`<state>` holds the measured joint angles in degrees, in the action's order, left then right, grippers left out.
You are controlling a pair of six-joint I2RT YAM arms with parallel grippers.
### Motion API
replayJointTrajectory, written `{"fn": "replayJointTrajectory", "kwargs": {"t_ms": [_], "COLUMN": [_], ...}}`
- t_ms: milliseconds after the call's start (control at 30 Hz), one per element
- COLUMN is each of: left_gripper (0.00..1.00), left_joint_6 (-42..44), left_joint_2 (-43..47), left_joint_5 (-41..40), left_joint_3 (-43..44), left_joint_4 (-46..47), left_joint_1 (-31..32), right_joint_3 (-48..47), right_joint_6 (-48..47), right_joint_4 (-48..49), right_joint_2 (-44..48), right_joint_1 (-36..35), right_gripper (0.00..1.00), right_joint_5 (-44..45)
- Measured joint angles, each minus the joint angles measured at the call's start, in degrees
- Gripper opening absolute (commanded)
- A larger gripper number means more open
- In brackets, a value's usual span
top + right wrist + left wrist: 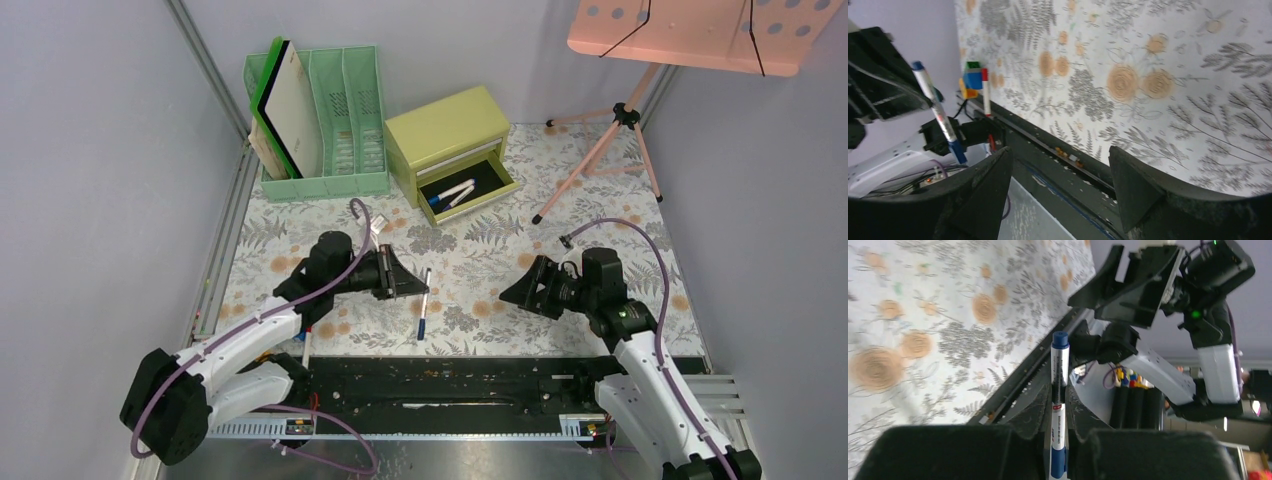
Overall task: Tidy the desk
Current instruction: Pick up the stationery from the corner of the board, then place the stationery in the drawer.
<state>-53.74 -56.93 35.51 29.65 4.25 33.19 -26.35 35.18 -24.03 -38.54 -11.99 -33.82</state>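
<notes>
The desk [500, 240], with its fern-and-flower covering, fills the middle of the overhead view. Its near edge runs behind a dark rail and the arm bases.

The left gripper [420, 288] hovers over the near centre of the desk. Its fingers [1030, 412] are pressed nearly together on a white marker [423, 315] with a blue cap. In the left wrist view the marker stands upright between the pads, and its lower end is cut off by the bottom of the picture.

The right gripper [512, 282] hangs just to the right, facing the left one. Its fingers [983, 195] are spread wide with only the patterned desk and the dark rail showing between them. Both are cut off by the bottom of the right wrist view.

At the far edge of the desk a yellow-green drawer chest [445, 128] has its lower drawer [505, 185] pulled out, with pens [452, 192] inside. Two can be seen. A green file rack [345, 120] stands beside the chest. Small coloured bits [972, 80] by the near left edge are too blurred to name.
</notes>
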Motion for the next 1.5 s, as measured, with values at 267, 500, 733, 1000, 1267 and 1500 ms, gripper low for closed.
{"fn": "replayJointTrajectory", "kwargs": {"t_ms": [267, 500, 733, 1000, 1267, 1500], "left_gripper": [0.00, 0.01, 0.01, 0.01, 0.01, 0.02], "left_joint_6": [-2.5, -5.4, -8.6, -10.0, -10.4, -10.6], "left_joint_2": [-2.8, -3.1, -2.8, -0.8, 1.0, 2.1], "left_joint_5": [1.6, 1.2, 0.5, -0.2, -0.9, -1.4], "left_joint_3": [0.8, 0.8, 0.0, -1.8, -3.3, -4.0], "left_joint_4": [7.1, 12.9, 18.9, 20.6, 21.1, 21.1], "left_joint_1": [4.9, 6.0, 6.2, 6.2, 6.2, 6.2], "right_joint_3": [0.4, 1.7, 2.2, 2.2, 2.2, 1.8], "right_joint_6": [7.3, 14.4, 20.0, 24.7, 27.9, 29.1], "right_joint_4": [9.5, 19.2, 28.8, 40.2, 48.9, 52.5], "right_joint_2": [2.0, 2.0, -2.2, -8.3, -15.2, -19.1], "right_joint_1": [-0.5, -5.6, -17.1, -25.6, -31.2, -34.4], "right_gripper": [0.76, 0.73, 0.65, 0.54, 0.50, 0.34], "right_joint_5": [-7.0, -9.0, -6.3, -3.0, -0.6, 0.2]}}
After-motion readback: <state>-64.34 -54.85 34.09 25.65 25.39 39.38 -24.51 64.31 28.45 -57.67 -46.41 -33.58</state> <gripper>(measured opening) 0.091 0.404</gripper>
